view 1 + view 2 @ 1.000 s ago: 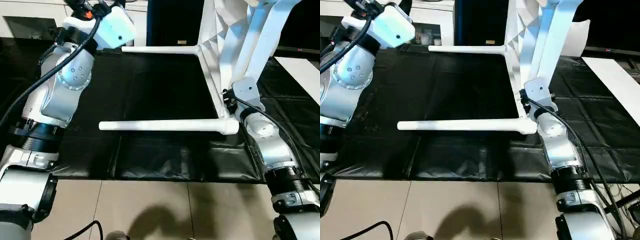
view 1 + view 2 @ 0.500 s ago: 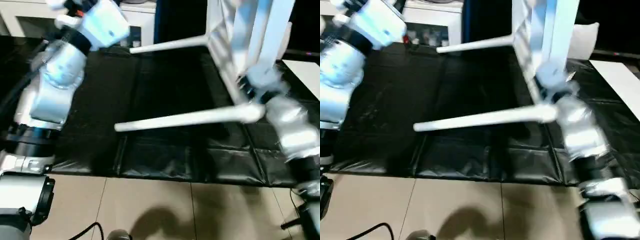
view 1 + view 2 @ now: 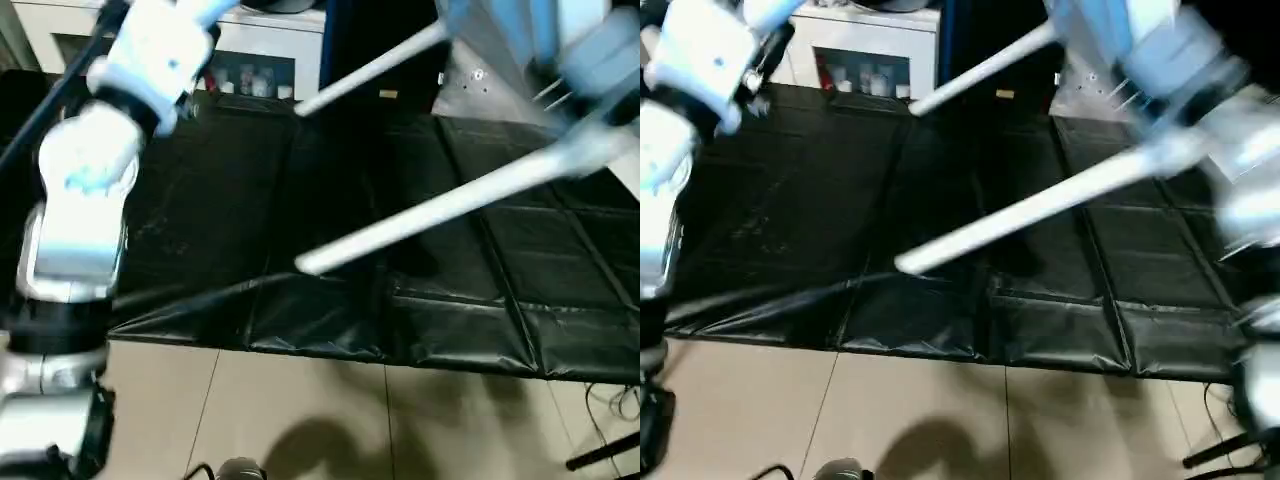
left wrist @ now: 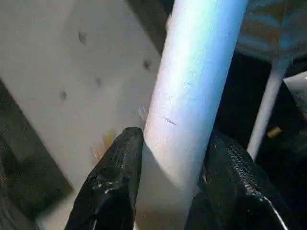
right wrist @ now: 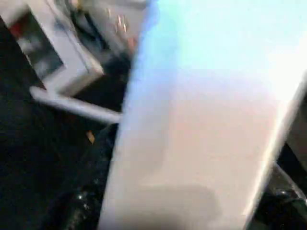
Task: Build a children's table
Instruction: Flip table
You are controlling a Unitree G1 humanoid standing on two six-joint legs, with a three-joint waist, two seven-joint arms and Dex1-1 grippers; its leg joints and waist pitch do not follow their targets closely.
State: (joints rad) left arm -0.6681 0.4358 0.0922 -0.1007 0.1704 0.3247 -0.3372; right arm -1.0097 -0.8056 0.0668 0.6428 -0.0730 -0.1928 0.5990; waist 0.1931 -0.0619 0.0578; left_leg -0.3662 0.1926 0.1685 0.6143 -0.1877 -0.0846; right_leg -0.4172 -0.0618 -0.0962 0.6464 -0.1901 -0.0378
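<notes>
Above the black mat [image 3: 300, 200] the white table [image 3: 1110, 20] hangs tilted, light but stiff and smooth, so a leg [image 4: 192, 96] is the best hold: the left gripper [image 4: 165, 187] clamps one, the right gripper's state I cannot tell.

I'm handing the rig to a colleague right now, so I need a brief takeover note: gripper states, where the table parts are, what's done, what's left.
Left gripper: shut on a white table leg, one black finger on each side of it.
Right gripper: pressed close against a white part of the table; whether it grips cannot be told.
Table: lifted and tilted above the black floor mat. Two legs are fitted and slant down toward the mat; the tabletop is at the upper right.
Done: at least these two legs are in.
Left: check the other corner sockets, then stand the table upright.
</notes>
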